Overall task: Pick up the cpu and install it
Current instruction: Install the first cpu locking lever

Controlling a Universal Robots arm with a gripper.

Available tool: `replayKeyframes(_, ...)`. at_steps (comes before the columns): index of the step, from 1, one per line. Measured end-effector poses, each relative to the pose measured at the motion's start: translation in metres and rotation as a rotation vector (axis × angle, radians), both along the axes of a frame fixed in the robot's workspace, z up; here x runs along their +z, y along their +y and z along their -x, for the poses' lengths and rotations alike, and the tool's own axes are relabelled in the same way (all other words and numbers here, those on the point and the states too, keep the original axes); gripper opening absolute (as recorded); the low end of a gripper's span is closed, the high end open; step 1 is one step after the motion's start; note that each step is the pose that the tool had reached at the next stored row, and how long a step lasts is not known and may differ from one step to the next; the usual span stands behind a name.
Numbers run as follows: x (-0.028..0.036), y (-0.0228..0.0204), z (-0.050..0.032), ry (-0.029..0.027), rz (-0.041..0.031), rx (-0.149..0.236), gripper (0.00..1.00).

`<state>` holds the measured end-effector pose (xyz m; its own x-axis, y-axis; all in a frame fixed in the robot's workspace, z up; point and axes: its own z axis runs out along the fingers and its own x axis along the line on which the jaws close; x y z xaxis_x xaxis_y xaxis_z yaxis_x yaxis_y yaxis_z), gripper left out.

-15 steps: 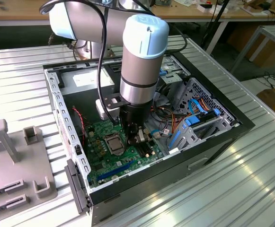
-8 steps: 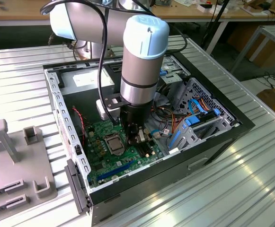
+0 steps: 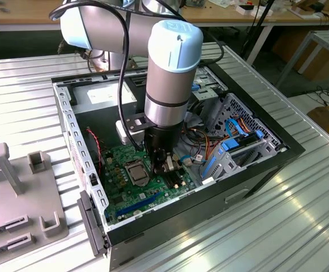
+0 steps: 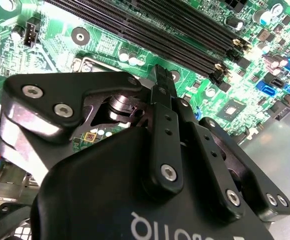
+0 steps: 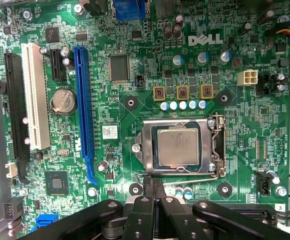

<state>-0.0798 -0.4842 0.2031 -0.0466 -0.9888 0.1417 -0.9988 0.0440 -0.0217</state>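
1. The gripper (image 5: 152, 186) has its two black fingers (image 4: 160, 82) pressed flat together with nothing between them, as far as both wrist views let me see. It hangs just above the motherboard (image 5: 135, 107).
2. In the first wrist view the fingertips sit right at the edge of the silver socket frame (image 5: 147, 150), by the thin wire latch lever (image 5: 177, 175) that runs along that side. Whether the tips actually touch the lever or the frame, I honestly can't tell.
3. The cpu (image 5: 177, 146) lies flat inside that socket frame, dull grey top facing up, sides square with the frame. It's just beside the fingertips but not held.
4. Past the socket there's a row of three small gold-edged square parts (image 5: 182, 92), then a row of little round capacitors (image 5: 183, 105).
5. On the other side of the board: a long blue slot (image 5: 84, 110), a white slot (image 5: 34, 95), a black slot (image 5: 14, 115) and a round coin battery (image 5: 64, 102).
6. In the second wrist view the long black memory slots (image 4: 149, 22) run across the board beyond the fingers.
7. From where I'm standing (exterior view), the arm (image 3: 167, 73) comes straight down into the open black computer case (image 3: 266, 164), which sits on a ribbed metal table (image 3: 255, 226). A grey fixture (image 3: 17, 187) is on the exterior view's left, well apart from the case.
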Motion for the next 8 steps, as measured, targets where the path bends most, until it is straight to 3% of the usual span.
replayKeyframes(8, -0.0012, -0.0003, -0.0013, -0.0006, 0.0003, 0.0, 0.11)
